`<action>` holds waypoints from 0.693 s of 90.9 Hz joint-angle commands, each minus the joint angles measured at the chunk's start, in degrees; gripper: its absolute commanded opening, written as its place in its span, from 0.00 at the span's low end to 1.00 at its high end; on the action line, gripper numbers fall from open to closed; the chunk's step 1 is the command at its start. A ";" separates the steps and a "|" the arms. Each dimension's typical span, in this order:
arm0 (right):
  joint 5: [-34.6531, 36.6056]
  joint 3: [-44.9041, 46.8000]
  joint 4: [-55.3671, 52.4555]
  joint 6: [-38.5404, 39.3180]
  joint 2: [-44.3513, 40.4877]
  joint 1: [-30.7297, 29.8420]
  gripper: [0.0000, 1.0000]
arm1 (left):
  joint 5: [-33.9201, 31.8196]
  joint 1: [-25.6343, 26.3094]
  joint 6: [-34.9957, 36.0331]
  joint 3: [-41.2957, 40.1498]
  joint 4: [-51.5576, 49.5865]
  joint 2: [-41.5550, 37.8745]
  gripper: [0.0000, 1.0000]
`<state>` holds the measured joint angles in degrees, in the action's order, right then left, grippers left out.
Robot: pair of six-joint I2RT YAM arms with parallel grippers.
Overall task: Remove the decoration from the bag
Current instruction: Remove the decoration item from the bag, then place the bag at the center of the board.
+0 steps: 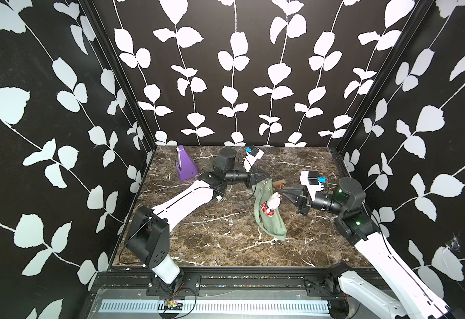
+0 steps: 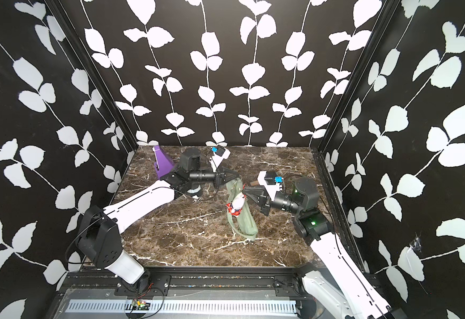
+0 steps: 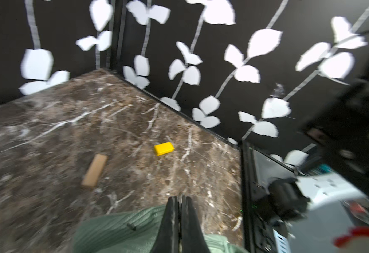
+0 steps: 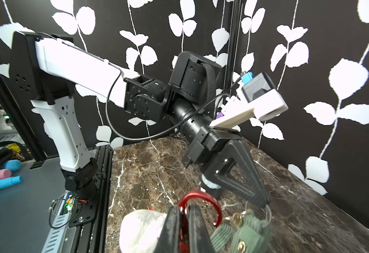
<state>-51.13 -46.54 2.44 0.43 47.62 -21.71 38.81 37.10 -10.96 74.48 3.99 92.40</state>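
Top views, 12 o'clock = back wall.

- Bag (image 1: 276,227) lies on the marble table (image 1: 198,243), just toward 3 o'clock from the table's centre. Its long axis runs roughly 12 to 6.
- Left gripper (image 1: 267,178): jaws pressed together on the bag's 12 o'clock end. The rest of the bag trails off toward 6 o'clock from its tips. Left wrist view shows green ribbed fabric on both sides of the closed tips (image 3: 180,198).
- Right gripper (image 1: 281,191): jaws narrow, clamped on the red carabiner (image 4: 198,193) of the decoration (image 1: 273,203), a white plush with red plaid. The plush rests on the bag's middle, at about 7 o'clock from the tips and just beside them.
- The two grippers' tips are near each other, the left at about 11 o'clock from the right.
- Wooden block (image 1: 279,182) at 12 o'clock of the right gripper. Purple wedge (image 1: 185,165) well apart, toward 10 o'clock.
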 commanded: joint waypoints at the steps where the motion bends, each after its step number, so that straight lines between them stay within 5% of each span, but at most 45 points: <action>1: 2.66 0.66 -2.90 1.44 -2.43 -0.17 0.03 | -11.92 -0.11 -0.35 3.59 -2.88 1.80 0.00; 36: 8.00 2.05 -6.80 1.71 -5.15 0.09 0.01 | -37.54 -3.28 -10.93 18.56 -19.07 16.94 0.00; 63: 12.36 2.50 -7.54 0.91 -4.66 0.35 0.01 | -46.40 -3.66 -11.58 27.93 -23.84 25.12 0.00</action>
<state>-42.24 -44.93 -5.48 1.87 43.07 -21.63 -2.37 33.58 -21.96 98.80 -16.29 116.27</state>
